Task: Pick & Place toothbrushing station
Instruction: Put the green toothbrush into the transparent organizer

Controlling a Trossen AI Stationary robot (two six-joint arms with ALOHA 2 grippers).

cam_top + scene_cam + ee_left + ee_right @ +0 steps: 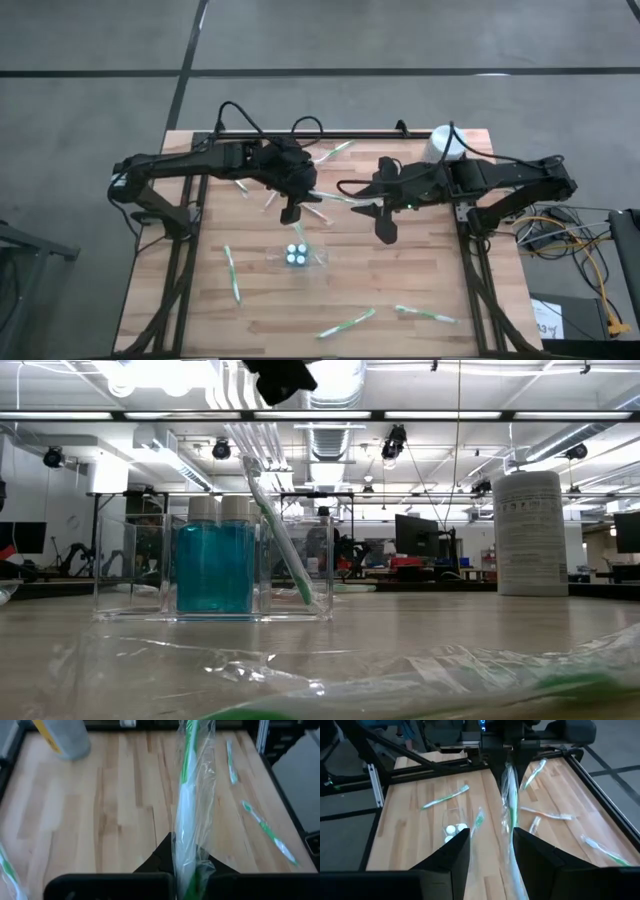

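A green and white toothbrush in a clear wrapper [337,196] stretches between my two grippers, above the table. My left gripper [291,207] is shut on one end of it. My right gripper [378,222] is open; its fingers [452,852] stand on either side of the wrapper's other end [512,850]. A clear organizer [275,258] holding blue bottles [215,565] stands on the table below them. One toothbrush [280,535] leans inside it, bottom end down. Several other wrapped toothbrushes lie around the table. My left gripper pinches the wrapped toothbrush between its two shut fingers, at the green end of it [187,870]. The brush runs straight out along the fingers, toward my right gripper. It is lifted clear of the table, and the loose wrapper [205,785] stands off it.
A white canister [445,143] stands at the table's far right corner. Loose wrapped toothbrushes lie at the near left [232,272], the near middle [347,322], the near right [428,314] and the far side [335,152]. One lies close before the low camera [420,680].
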